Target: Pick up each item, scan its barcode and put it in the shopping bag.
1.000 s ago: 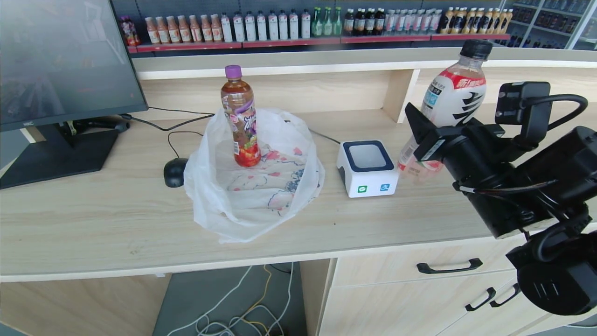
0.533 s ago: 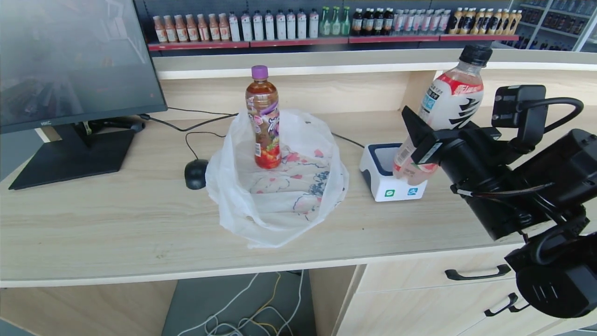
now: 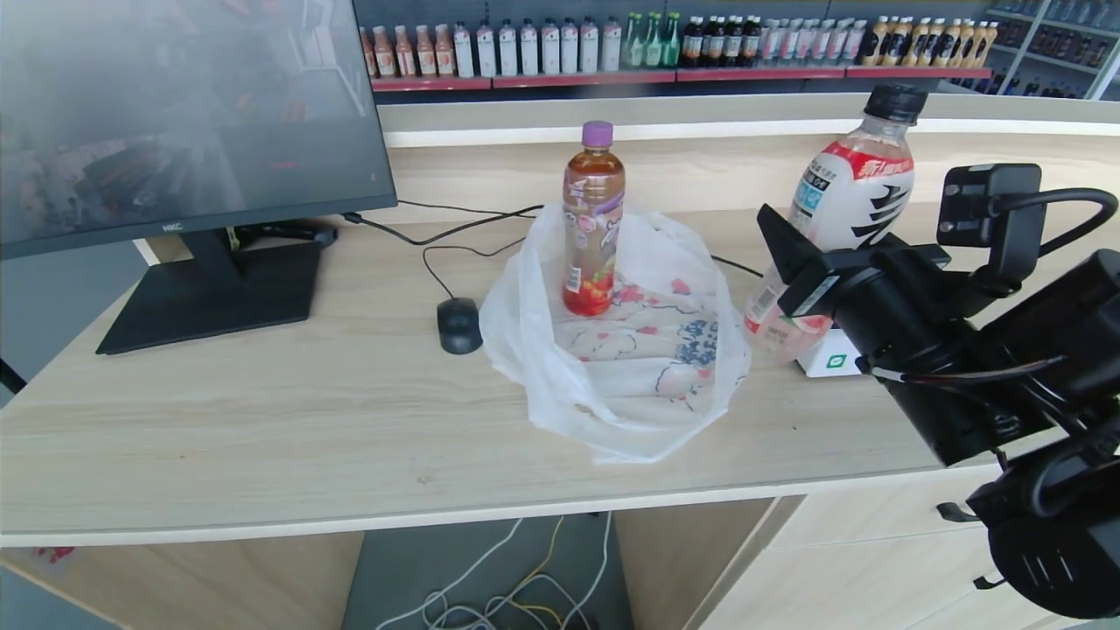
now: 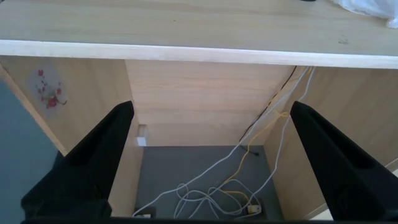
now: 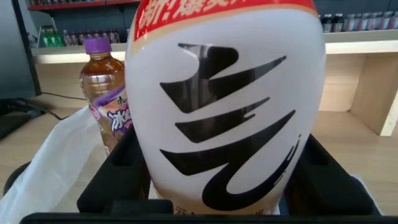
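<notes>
**Halfway: one bottle bagged, one held**

We see the tea bottle (image 3: 593,219) standing in the shopping bag (image 3: 630,394), mid-frame. Our right gripper (image 3: 809,271) grips the white bottle (image 3: 844,206) at right, by the scanner (image 3: 829,360). We think bagging it is left. Our left gripper (image 4: 211,112) is wide.

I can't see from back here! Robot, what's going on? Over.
Right hand shut on white bottle, by scanner. Left hand open, below counter. Tea bottle upright in bag, may crowd the drop.
</notes>
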Available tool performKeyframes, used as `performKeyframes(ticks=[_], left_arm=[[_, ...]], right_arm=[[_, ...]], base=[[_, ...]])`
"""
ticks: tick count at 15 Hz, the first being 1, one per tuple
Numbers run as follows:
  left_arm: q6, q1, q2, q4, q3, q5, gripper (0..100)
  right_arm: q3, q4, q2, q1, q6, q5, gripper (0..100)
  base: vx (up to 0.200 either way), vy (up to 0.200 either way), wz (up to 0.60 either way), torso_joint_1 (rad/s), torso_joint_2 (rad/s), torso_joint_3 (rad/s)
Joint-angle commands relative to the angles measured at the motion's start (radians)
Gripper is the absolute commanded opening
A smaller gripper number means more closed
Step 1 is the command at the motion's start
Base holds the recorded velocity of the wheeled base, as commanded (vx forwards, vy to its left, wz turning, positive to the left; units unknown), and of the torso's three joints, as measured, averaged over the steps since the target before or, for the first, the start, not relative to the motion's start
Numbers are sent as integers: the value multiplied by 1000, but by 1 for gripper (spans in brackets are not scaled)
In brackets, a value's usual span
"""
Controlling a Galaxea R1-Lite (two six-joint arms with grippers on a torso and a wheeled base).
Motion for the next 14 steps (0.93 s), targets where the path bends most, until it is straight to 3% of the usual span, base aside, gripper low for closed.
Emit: performKeyframes(ticks=[1,7,14], left_arm=[[1,0,1,0,0,0,100],[1,0,0,0,0,0,100],[1,0,0,0,0,0,100]], right_arm=[[2,-1,-4,36,-1,0,0],[-14,-1,38,50,-4,0,0],[-133,-1,191,27,-2,0,0]], base=[[0,0,0,0,0,0],[0,0,0,0,0,0],[0,0,0,0,0,0]])
